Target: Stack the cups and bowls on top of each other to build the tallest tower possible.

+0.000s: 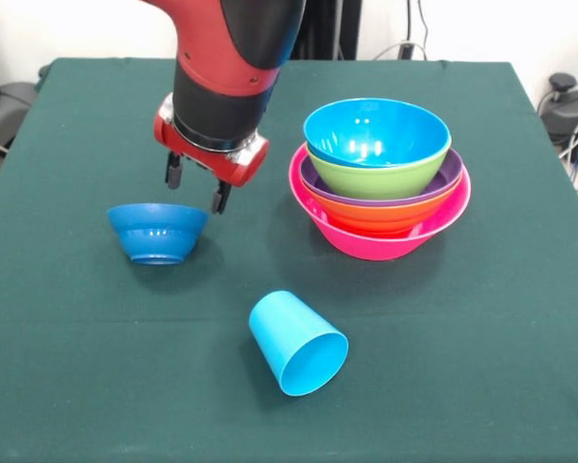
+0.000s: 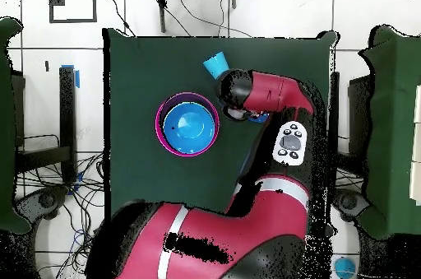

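**Gripper parted above the small blue bowl**

We see the gripper [image 1: 198, 185] with its two dark fingers spread apart, holding nothing, just above and behind the small dark blue bowl [image 1: 158, 231], which stands upright. The tower [image 1: 379, 178] of glossy nested bowls stands to its right in the front view: pink base, orange, purple, lime, sky blue on top. The sky blue cup [image 1: 297, 342], plain and tapered, lies on its side nearer the camera. The table [image 1: 481, 367] wears matte dark green cloth; cables trail over the floor around it.

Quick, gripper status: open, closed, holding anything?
Gripper: open, holding nothing, hovering just above the far rim of the small dark blue bowl.
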Controlling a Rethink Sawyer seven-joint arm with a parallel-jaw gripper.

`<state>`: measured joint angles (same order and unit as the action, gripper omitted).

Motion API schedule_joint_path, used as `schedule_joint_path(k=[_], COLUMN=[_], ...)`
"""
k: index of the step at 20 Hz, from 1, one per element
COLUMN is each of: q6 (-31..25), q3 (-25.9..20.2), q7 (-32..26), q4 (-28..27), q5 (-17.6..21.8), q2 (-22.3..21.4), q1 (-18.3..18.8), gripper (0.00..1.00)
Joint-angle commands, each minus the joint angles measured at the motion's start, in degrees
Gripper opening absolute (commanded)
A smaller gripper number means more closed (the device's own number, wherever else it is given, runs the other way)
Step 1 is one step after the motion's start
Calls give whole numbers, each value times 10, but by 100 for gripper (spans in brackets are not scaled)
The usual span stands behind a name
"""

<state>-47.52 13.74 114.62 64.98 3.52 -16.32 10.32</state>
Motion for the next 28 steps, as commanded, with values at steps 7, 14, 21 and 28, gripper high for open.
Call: schedule_joint_path(k=[7,14,21,28], q6=[39,23,7,-31], q3=[-77,-73,-73,-68], q7=[36,32,24,25], q4=[-42,-73,-94,-145], q5=[-27,-36,-40,-45], q2=[40,51,56,69], q1=[23,26,25,22], gripper=[100,100,100,100])
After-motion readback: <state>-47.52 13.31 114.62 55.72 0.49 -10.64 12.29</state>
